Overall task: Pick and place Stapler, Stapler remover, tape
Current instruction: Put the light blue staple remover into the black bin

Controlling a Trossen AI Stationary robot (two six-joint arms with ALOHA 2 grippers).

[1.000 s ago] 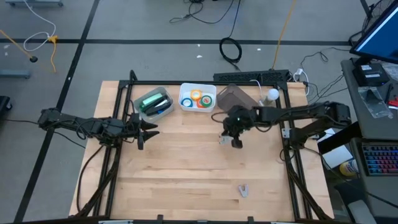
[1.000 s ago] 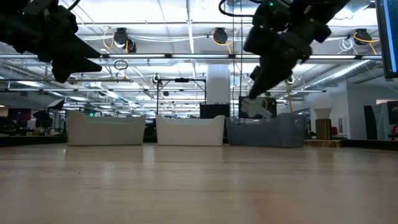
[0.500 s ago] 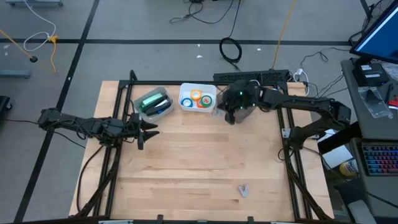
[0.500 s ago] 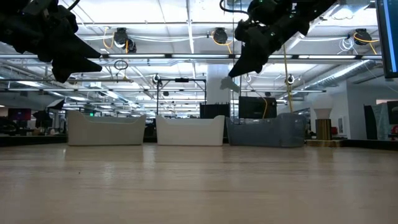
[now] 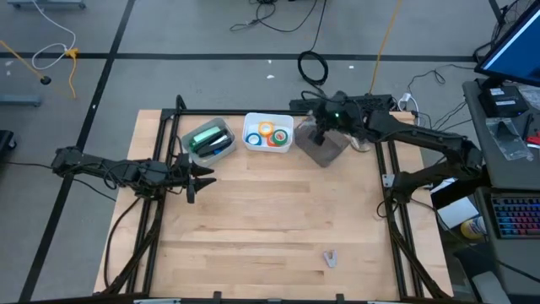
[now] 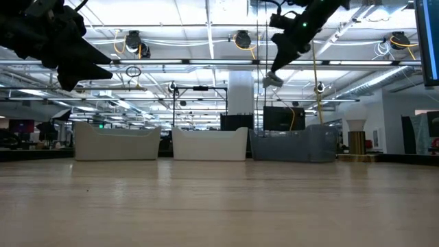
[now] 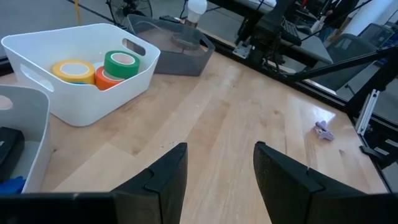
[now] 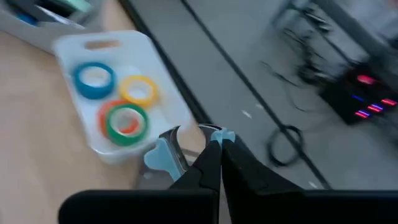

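The right hand [image 5: 325, 128] hangs over the grey bin [image 5: 323, 145] at the far side of the tabletop [image 5: 270, 219], its fingers pinched shut on a small pale-blue staple remover [image 8: 163, 154], which the wrist view shows clamped at the fingertips. The step in hand looks like the drop into that grey bin; to do it well, the hand should be centred above the bin's open floor and lowered inside the walls before the fingers part, since a light piece let go from height may bounce out. A second small grey piece [image 5: 331, 257] lies near the front edge of the tabletop, possibly another remover, though it is too small to tell. The tape rolls [image 5: 270, 134] sit in the white bin [image 5: 251, 143], beside a bin holding the stapler [image 5: 207, 139]. The left hand [image 5: 201, 179] waits part-open and empty near the left edge.
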